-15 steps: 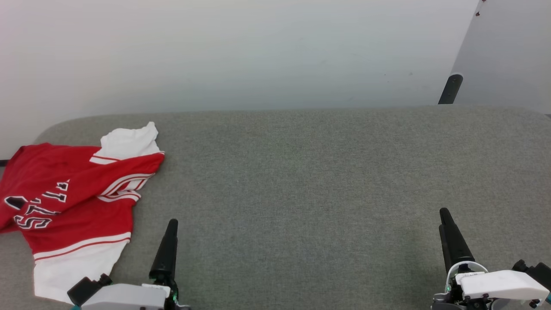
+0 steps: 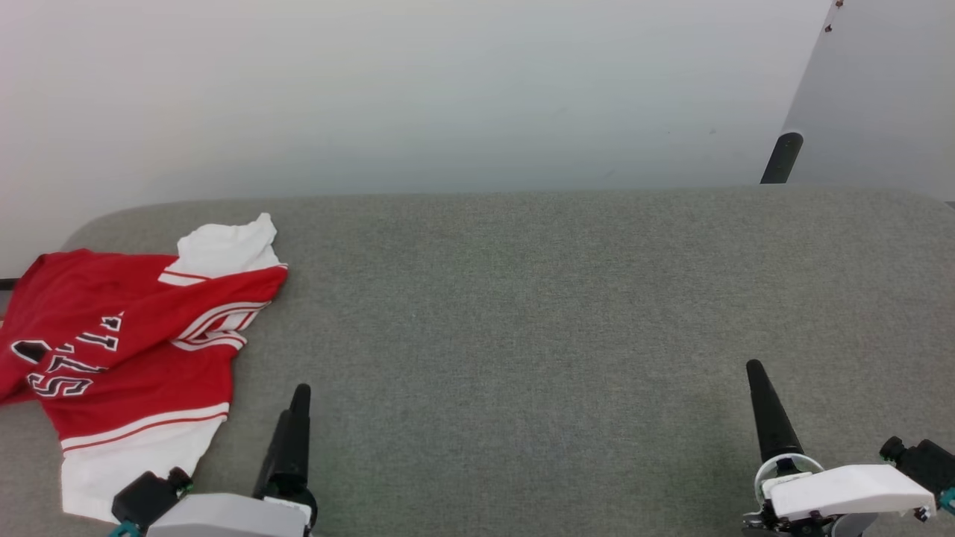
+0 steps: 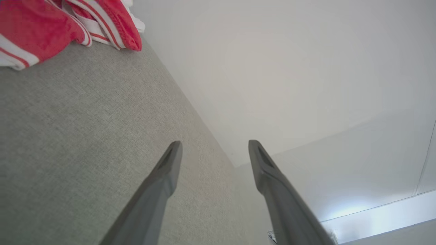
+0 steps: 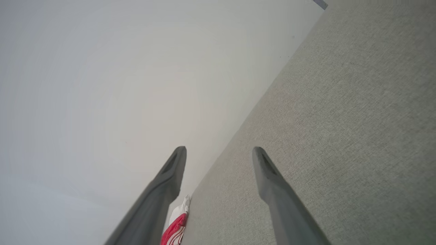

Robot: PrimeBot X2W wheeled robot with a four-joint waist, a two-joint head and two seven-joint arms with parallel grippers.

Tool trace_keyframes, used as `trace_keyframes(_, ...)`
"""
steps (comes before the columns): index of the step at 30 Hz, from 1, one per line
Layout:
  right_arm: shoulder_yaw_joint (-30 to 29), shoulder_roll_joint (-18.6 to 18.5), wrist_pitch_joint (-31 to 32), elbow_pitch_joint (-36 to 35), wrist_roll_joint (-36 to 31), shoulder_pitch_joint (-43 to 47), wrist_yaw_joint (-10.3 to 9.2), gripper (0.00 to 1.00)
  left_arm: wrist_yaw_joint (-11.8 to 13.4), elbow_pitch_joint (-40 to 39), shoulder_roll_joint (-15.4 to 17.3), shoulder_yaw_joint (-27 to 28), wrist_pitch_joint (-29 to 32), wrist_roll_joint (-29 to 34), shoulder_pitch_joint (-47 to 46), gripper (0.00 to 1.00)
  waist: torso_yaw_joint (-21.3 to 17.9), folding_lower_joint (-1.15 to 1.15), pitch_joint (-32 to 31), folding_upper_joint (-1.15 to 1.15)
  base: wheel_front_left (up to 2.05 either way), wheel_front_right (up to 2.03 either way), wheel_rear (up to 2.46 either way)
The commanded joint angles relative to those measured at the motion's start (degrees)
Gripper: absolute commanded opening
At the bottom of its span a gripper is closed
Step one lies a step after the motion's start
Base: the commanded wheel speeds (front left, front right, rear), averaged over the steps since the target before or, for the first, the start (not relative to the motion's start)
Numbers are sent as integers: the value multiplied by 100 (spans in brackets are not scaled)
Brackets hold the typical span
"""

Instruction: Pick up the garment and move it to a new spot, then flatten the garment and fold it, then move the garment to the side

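Observation:
The garment, a red jersey with white sleeves and black lettering, lies crumpled at the left end of the grey fabric-covered table. One white sleeve points to the back, another to the front. My left gripper stands just right of the garment's front sleeve, apart from it. The left wrist view shows the left gripper open and holding nothing, with the garment at the top left. My right gripper is far to the right. In its own view the right gripper is open and holding nothing, and a bit of the garment shows far off.
A white wall runs behind the table's rounded back edge. A black post stands at the back right beside a pale grey panel. Bare grey surface lies between the two grippers.
My right gripper has shifted a little to the left. My left gripper has drawn back slightly toward the front edge. The garment lies as before.

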Motion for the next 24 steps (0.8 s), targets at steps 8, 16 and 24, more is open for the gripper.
trace_keyframes(8, 40, 31, -147, 23, -1048, -110, 4, 100, 33, -168, -107, 234, -146, 1433, 13, 100, 8, 0, -20, 0, 0, 0, 0)
trace_keyframes(16, 3, 61, -261, 115, -2140, -120, 4, 100, 54, -290, -250, 395, -259, 2656, 90, 100, 13, 0, -46, 0, 0, 0, 0)
trace_keyframes(24, -4, 99, -353, 178, -2922, -118, 4, 100, 24, -323, -295, 489, -349, 3458, 97, 100, 15, 0, -69, 0, 0, 0, 0)
